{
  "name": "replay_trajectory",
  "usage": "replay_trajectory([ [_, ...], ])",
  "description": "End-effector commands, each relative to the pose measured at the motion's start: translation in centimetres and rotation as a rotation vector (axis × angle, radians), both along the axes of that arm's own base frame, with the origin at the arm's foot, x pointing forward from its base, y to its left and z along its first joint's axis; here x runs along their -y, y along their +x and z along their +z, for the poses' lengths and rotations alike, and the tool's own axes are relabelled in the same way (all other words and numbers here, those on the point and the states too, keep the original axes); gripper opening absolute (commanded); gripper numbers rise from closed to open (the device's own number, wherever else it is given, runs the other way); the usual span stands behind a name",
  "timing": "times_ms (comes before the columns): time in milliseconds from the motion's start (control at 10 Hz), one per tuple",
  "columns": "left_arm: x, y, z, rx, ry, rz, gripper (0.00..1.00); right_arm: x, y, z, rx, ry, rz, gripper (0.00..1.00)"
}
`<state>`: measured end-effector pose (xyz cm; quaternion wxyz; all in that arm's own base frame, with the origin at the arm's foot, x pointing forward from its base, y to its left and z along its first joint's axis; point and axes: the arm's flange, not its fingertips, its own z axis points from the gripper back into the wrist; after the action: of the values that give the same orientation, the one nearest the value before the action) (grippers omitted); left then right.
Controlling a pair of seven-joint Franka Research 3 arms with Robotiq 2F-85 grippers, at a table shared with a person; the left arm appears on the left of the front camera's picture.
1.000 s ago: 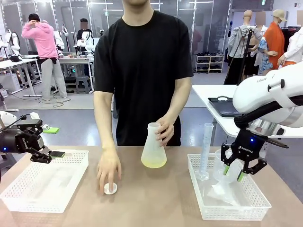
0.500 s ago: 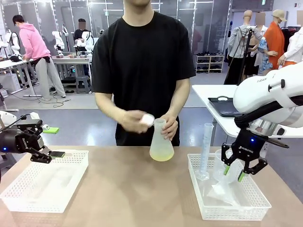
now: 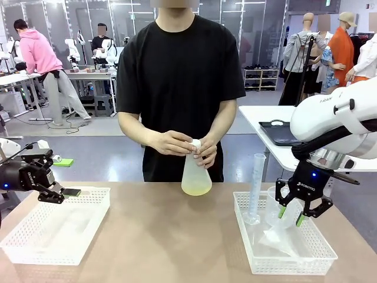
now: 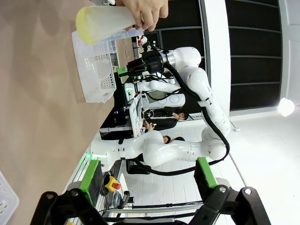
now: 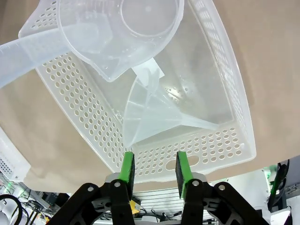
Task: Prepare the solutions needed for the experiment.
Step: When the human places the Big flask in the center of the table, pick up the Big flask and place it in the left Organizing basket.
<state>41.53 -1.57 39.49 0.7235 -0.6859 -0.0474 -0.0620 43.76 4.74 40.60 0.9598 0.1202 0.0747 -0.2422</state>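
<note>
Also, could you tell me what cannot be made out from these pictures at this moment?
1. Mouth of the flask holding the solution, front view: the person's hands cover it, so any cap there is hidden.
2. Flask neck, left wrist view: behind a hand.
3. Marks on the graduated cylinder: too small in the front view; the right wrist view's left edge cuts it off.

Bright, even indoor light, soft shadows, sharp focus, wide-angle distortion at wrist-view edges, one glaring lamp [image 4: 286, 107]
</note>
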Motion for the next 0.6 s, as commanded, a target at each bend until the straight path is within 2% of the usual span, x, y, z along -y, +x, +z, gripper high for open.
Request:
replay_trajectory([
  [0, 0.1, 0.0, 0.2, -0.005, -0.002, -0.001, 1.0, 0.0, 0.0, 0.0, 0.0, 0.0, 0.0, 0.47],
  [300, 0.1, 0.0, 0.2, -0.005, -0.002, -0.001, 1.0, 0.0, -3.1, 4.8, 0.193, 0.241, -0.095, 0.47],
  [500, 0.1, 0.0, 0.2, -0.005, -0.002, -0.001, 1.0, 0.2, -4.0, 6.0, 0.255, 0.451, -0.098, 0.47],
])
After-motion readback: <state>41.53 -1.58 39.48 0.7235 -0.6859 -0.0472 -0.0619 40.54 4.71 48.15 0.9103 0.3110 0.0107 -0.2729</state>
